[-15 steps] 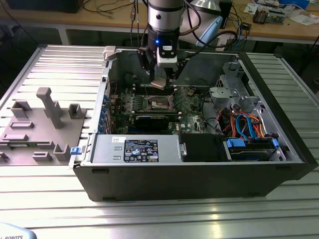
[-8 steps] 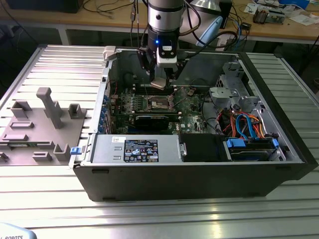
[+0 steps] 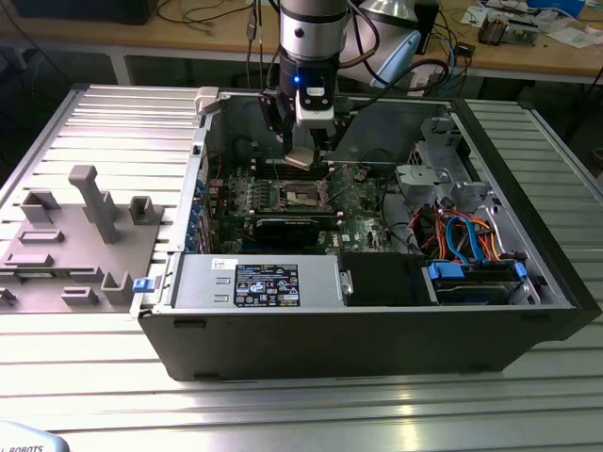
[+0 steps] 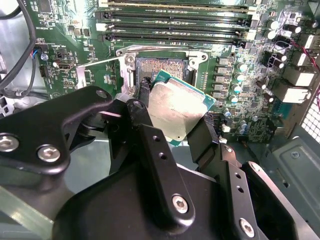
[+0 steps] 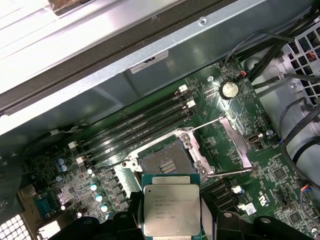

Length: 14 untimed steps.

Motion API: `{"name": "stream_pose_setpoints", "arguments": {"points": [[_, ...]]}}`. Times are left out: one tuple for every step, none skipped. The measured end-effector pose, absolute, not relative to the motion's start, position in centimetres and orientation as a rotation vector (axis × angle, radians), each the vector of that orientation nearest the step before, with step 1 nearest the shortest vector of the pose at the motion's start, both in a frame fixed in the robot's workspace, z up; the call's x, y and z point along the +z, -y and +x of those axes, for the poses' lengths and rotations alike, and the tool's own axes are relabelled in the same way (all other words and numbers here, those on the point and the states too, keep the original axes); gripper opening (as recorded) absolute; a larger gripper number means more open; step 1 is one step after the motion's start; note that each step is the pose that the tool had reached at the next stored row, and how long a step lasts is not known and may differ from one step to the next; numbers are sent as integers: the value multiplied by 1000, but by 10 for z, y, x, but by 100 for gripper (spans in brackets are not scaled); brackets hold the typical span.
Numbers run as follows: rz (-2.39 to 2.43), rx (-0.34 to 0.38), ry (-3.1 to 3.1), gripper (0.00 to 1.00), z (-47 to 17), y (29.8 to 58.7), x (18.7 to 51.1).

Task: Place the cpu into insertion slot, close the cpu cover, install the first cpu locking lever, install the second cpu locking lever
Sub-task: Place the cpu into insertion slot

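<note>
My gripper [image 3: 303,153] hangs inside the open computer case, shut on the cpu [image 3: 298,159] by two opposite edges. In both wrist views the cpu [image 4: 177,107] [image 5: 171,205] shows its pale silvery face, held a little above the green motherboard and slightly tilted. The black fingers [image 4: 144,92] press on its sides. The insertion slot [image 5: 165,160] [image 4: 160,67] [image 3: 300,195] lies bare just beyond the chip, its contact field exposed. The cpu cover [image 5: 234,142] stands swung open beside the socket. Two thin wire levers [image 5: 210,122] are raised off it.
Long black memory slots [image 5: 140,125] run beside the socket, with small capacitors [image 5: 95,187] near it. In the case are a power supply [image 3: 259,282], a black card [image 3: 283,229] and a drive cage with blue and orange cables [image 3: 466,250]. Grey fixtures [image 3: 94,202] stand outside at the exterior view's left.
</note>
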State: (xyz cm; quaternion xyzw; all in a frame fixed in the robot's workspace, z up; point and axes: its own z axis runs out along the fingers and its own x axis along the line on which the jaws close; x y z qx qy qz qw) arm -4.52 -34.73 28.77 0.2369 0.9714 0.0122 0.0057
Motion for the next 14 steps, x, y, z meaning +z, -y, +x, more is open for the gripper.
{"name": "stream_pose_setpoints", "arguments": {"points": [[743, 38, -3041, 55, -45, 347, 288], [745, 38, -3040, 55, -45, 347, 287], [746, 38, -3040, 55, -45, 347, 287], [747, 37, -3039, 55, -45, 347, 287], [748, 37, -3039, 55, -45, 347, 287], [749, 37, -3039, 55, -45, 347, 287], [751, 37, -3038, 55, -45, 347, 287], [752, 37, -3038, 55, -45, 347, 287], [753, 37, -3038, 55, -45, 347, 287], [754, 37, -3037, 55, -45, 347, 287], [756, 36, -3037, 55, -45, 347, 287], [757, 36, -3037, 55, -45, 347, 287], [759, 36, -3036, 55, -45, 347, 287], [760, 36, -3036, 55, -45, 347, 286]]}}
